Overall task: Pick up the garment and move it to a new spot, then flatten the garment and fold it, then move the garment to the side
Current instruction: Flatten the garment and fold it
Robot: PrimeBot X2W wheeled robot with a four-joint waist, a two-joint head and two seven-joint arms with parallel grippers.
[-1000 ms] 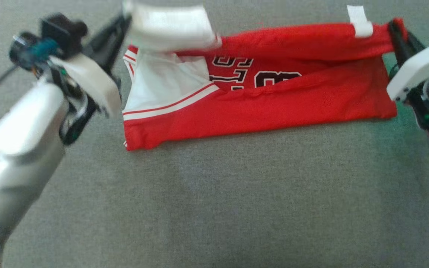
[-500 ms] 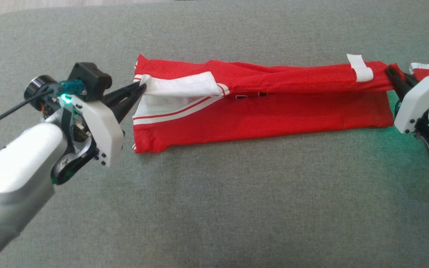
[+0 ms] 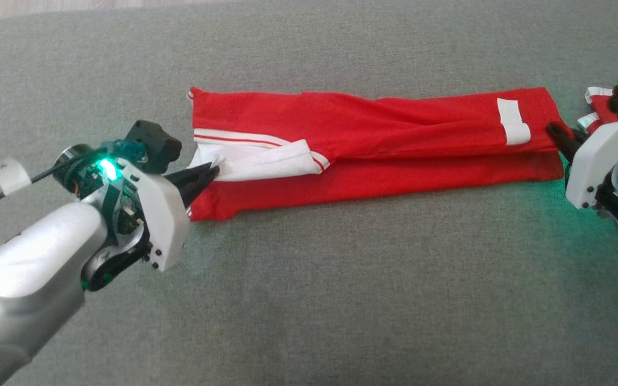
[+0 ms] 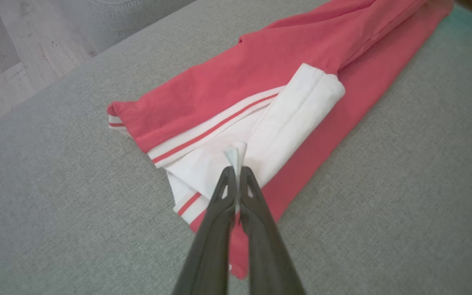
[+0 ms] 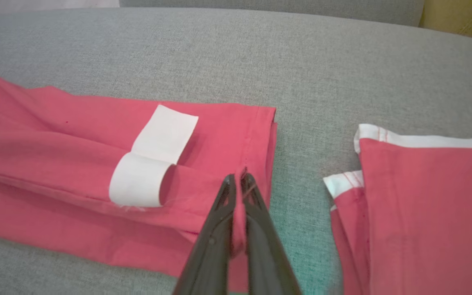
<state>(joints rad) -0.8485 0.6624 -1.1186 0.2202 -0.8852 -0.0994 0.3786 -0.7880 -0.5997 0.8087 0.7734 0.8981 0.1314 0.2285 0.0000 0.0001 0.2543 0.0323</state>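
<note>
Where the left gripper [image 3: 212, 173] sat at nine o'clock, its jaws were clamped on a white sleeve corner of the red garment [image 3: 395, 126], which lay folded in a long band across the middle of the grey cushion [image 3: 309, 300]. At three o'clock the right gripper [image 3: 552, 129] was pinched tight on the garment's hem beside a white label [image 3: 513, 120], with a second red cloth [image 3: 598, 104] just beyond.
</note>
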